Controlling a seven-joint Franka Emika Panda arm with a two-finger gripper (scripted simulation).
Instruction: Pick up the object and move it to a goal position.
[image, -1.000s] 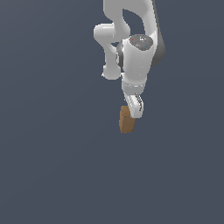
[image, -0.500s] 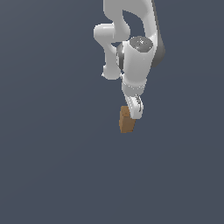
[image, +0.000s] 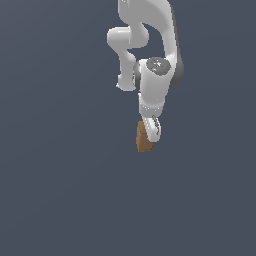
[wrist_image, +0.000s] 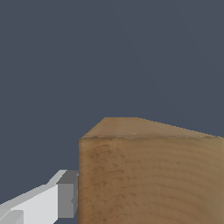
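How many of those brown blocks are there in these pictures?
1. The block is at the end effector at the arm's tip in the exterior view, and fills the wrist view close up beside one finger. No others show.

The white arm (image: 150, 60) reaches down from the top of the scene, its gripper (image: 151, 131) at the brown block (image: 143, 138) (upright, slightly tilted), overlapping the block's right side against plain dark grey ground (image: 60, 190).

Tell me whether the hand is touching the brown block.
Touching. In the wrist view, one grey finger pad sits flush against the side of the brown block, with no gap showing.
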